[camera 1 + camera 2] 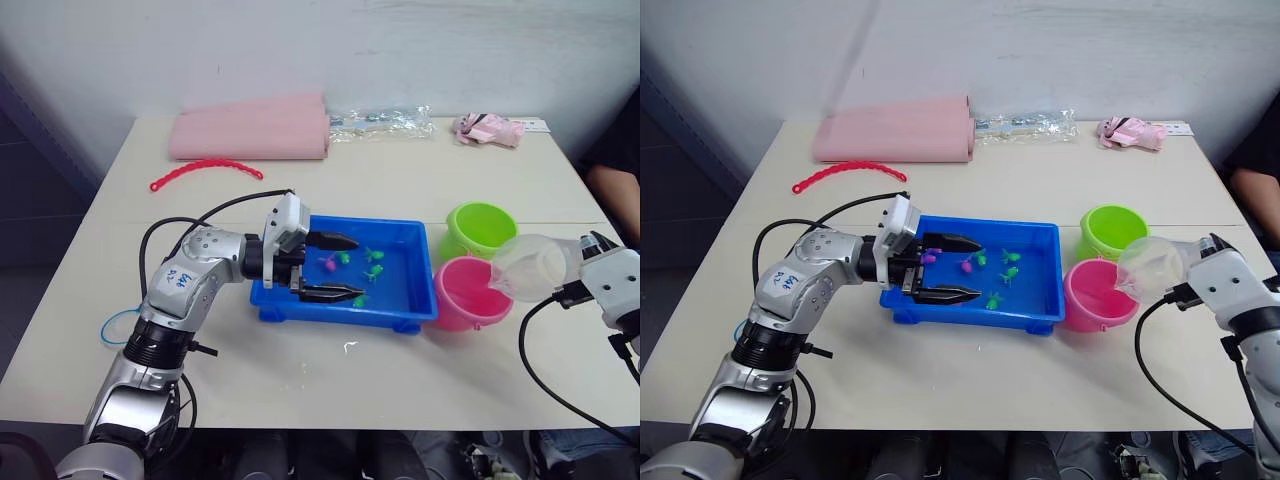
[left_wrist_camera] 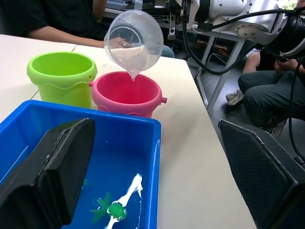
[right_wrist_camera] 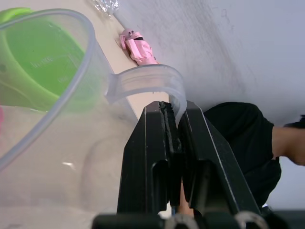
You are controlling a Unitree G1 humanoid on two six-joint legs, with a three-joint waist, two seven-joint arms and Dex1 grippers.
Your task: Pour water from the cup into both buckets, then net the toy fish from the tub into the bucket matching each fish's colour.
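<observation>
Above the pink bucket, my right gripper pinches the tilted cup by its handle; my left gripper hangs open over the tub.

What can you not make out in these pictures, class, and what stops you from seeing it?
- Water level in the pink bucket: the tilted cup covers part of its mouth in the eye views.
- Net: cut off behind the left arm.
- Toy fish: too small to count surely.
- Person: cut off by the frame edge.
</observation>
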